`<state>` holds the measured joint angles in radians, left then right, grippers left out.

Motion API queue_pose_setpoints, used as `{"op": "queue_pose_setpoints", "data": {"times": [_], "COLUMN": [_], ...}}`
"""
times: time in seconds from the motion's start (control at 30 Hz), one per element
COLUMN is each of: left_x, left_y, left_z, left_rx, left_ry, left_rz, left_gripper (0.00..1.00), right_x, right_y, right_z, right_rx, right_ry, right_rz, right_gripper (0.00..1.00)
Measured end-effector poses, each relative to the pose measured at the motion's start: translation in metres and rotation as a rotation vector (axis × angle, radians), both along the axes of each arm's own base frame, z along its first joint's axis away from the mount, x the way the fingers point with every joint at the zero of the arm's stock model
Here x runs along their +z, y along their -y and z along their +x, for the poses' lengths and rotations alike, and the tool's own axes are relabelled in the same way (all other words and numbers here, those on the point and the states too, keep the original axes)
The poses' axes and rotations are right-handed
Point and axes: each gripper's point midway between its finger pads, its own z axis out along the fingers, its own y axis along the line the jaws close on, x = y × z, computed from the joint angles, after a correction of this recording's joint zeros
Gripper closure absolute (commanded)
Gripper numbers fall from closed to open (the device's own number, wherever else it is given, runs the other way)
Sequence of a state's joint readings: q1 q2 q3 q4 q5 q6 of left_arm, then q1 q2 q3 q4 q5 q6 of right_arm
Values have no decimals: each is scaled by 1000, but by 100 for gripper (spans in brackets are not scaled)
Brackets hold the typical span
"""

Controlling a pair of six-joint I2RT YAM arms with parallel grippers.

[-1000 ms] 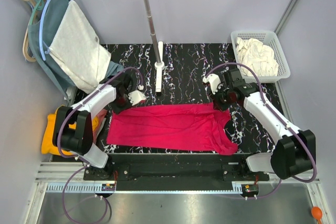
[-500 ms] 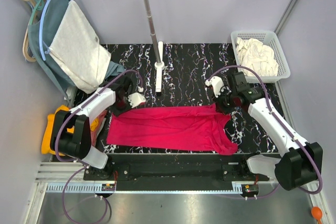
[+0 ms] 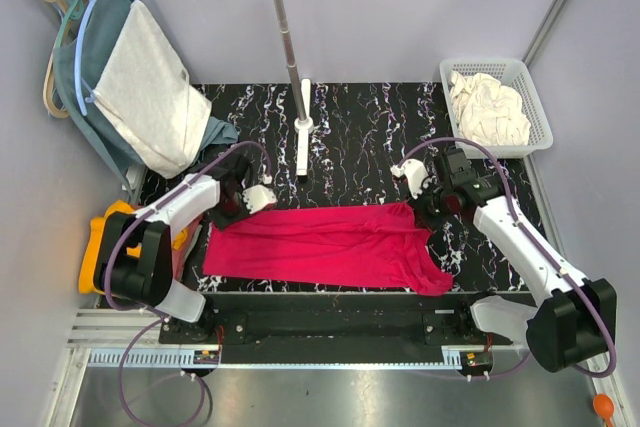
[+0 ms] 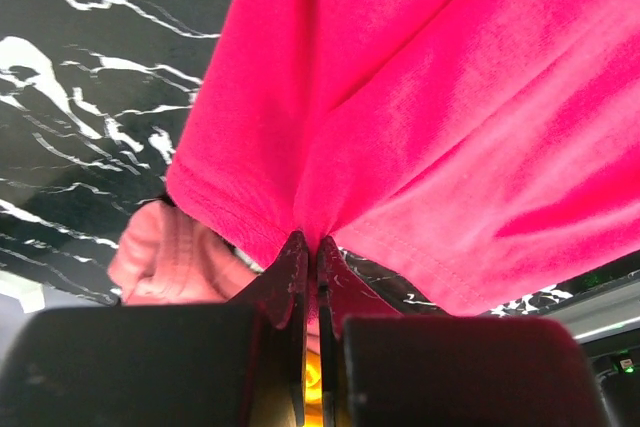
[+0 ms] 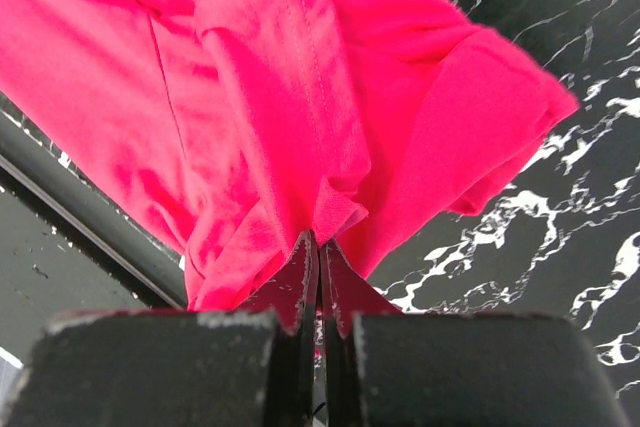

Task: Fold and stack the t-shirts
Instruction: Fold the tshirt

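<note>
Hauling the far edge of the crimson-pink t-shirt (image 3: 330, 245) closer to 6 o'clock than a second ago, narrowing it to a band along the near side of the table (image 3: 350, 137). Passing the orange-yellow t-shirt (image 3: 95, 259) heaped off the table edge at 8 o'clock. Clamping the hem corner at 9 o'clock with the left gripper (image 4: 308, 243), jaws shut tight on cloth. Pinching bunched fabric near the sleeve at 3 o'clock with the right gripper (image 5: 318, 243), likewise clenched. Probably light, limp, quick to sag and crease between the two pinches; best gripped at hems and seams, kept taut. Leaving the cream-white t-shirt (image 3: 490, 107) in the basket (image 3: 446, 69) at 1 o'clock.
</note>
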<state>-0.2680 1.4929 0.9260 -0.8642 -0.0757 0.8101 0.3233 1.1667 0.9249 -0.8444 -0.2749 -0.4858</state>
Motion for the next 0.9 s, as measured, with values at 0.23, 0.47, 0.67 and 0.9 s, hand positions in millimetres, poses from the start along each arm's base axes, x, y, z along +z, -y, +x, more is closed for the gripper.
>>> {"op": "queue_pose_setpoints", "data": {"times": [0.23,0.47,0.67,0.9], "left_x": [-13,-23,-30,-31], "left_y": [-1,2,4,5], "left_z": [-9,-9,-12,-12], "left_rx": [14,22,23,21], "left_ry": [-29,-58,-82,-85], "left_rz": [6,12,19,28], "left_gripper": [89,77,70,61], "right_x": [-10,-17,-23,-32], "right_y": [0,-9,-12,-7], "right_z": [-9,-22,-32,-45], "right_rx": [9,58,101,138], "right_ry": [-39,-83,-122,-169], "right_rz": [-3,9,6,-22], "right_gripper": [100,100,92,65]}}
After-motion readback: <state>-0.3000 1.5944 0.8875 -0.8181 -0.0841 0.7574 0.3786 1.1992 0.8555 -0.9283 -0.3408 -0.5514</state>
